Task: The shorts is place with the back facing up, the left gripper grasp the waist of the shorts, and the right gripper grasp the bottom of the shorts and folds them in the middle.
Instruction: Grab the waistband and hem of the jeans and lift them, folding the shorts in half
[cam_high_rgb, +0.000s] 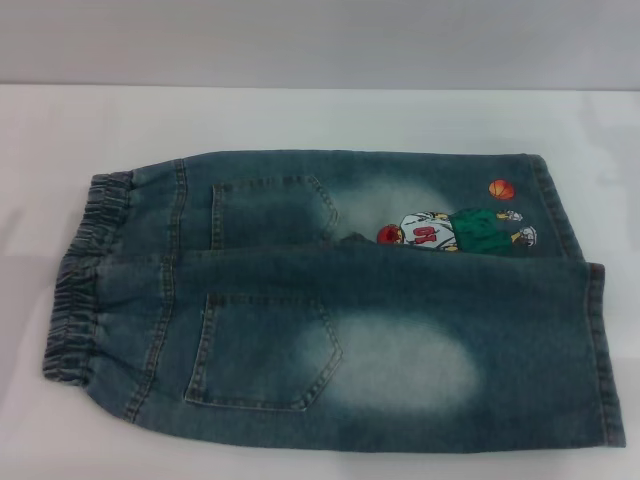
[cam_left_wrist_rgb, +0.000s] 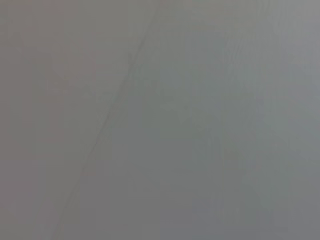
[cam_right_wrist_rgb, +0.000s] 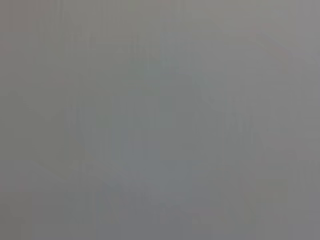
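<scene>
White table (cam_high_rgb: 300, 115) fills the head view, with a pale wall behind it. On the table lie the shorts (cam_high_rgb: 330, 300), flat, back side up, with two back pockets showing. They take up most of the table.

The waist of the shorts (cam_high_rgb: 80, 285), the bunchy stretchy band, is at the end next to the pockets. The bottom of the shorts (cam_high_rgb: 600, 350), the two straight leg ends, is at the other end, far from the waist. A cartoon player (cam_high_rgb: 455, 232) and an orange ball (cam_high_rgb: 502, 189) sit near those leg ends.

No gripper shows in any view. Both wrist views show only plain grey, so I cannot tell if the left gripper or the right gripper is open or closed.

Nothing looks grabbed yet. What could go wrong? The near leg lies a bit over the far leg, so a grab at the leg ends might catch just one leg. Then the fold would come out crooked. The thick waist band could also slip from a weak pinch.
</scene>
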